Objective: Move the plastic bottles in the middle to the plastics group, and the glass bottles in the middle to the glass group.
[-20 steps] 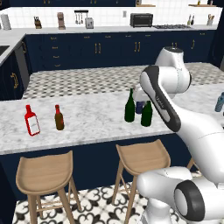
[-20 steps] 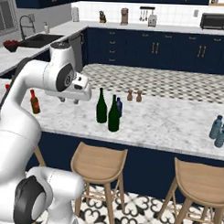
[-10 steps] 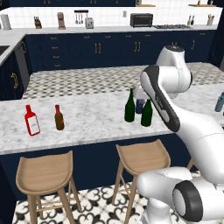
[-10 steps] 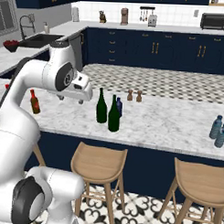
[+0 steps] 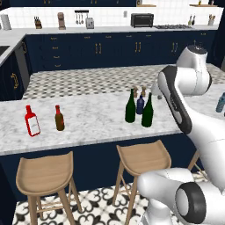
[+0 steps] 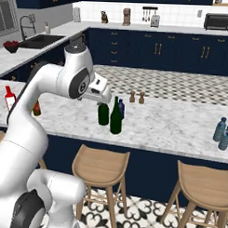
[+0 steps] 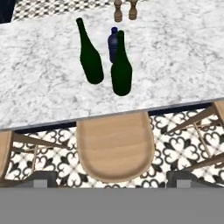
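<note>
Standing upright near the middle of the white marble counter point(image 5: 88, 121), the two green glass bottles keep their long axes vertical, slim necks pointing straight up. In the left base view one green bottle point(image 5: 130, 107) is to the left and slightly further back, the other green bottle point(image 5: 147, 111) nearer the front edge; the small navy plastic bottle point(image 5: 140, 104) is just behind and between them, also upright, its narrow neck up. From the hand view they lean apart only by perspective — bases close together, not clearly touching.

The gripper point(image 7: 111, 180) hangs above the counter's front edge, over a wooden bar stool point(image 7: 115, 146); its two dark fingertips point(image 7: 41, 178) sit far apart at the bottom of the hand view, jaws spread wide with nothing between them.

Well to the left on the same counter stand the red flat-sided bottle point(image 5: 32, 121) with a white label — no writing legible — and, just beside it, the brown bottle point(image 5: 59, 118) with a red cap. At the far right end are pale blue bottles point(image 6: 222, 132). Two small wooden grinders point(image 6: 136, 97) stand behind the middle cluster.

The room is a kitchen with navy cabinets point(image 5: 110, 50), a patterned tile floor point(image 7: 183, 140), a toaster oven point(image 5: 141, 19) on the back counter and a sink point(image 6: 41, 40) at the left.
</note>
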